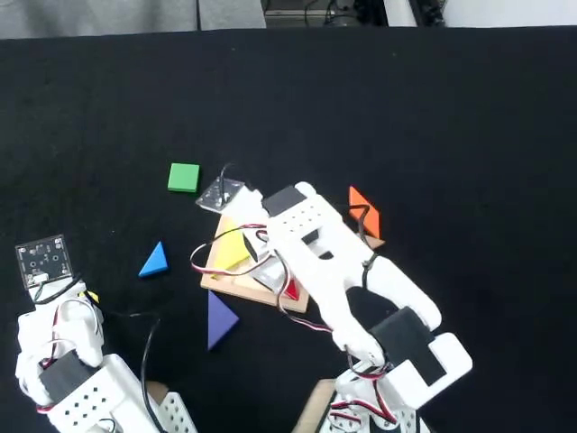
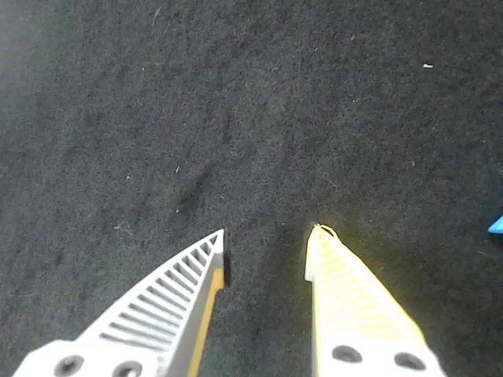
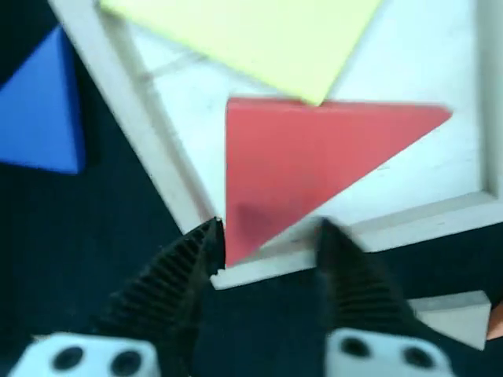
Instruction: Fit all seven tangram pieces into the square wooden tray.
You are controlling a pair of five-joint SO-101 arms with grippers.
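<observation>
The square wooden tray (image 1: 236, 281) lies mid-table under my right arm (image 1: 315, 244). Inside it are a yellow piece (image 1: 233, 247) (image 3: 251, 39) and a red triangle (image 1: 290, 290) (image 3: 314, 165). My right gripper (image 3: 267, 239) is open just above the tray's rim (image 3: 141, 133), with a corner of the red triangle between its fingertips. A dark blue triangle (image 1: 219, 317) (image 3: 43, 110) lies outside the tray. The green square (image 1: 184, 177), a small light blue triangle (image 1: 154, 260) and an orange piece (image 1: 364, 211) sit on the cloth. My left gripper (image 2: 263, 251) is open over bare cloth.
Black cloth covers the table. My left arm (image 1: 59, 352) stands at the near left corner. A small grey plate (image 1: 221, 194) lies just beyond the tray. A sliver of light blue (image 2: 497, 226) shows at the edge of the left wrist view.
</observation>
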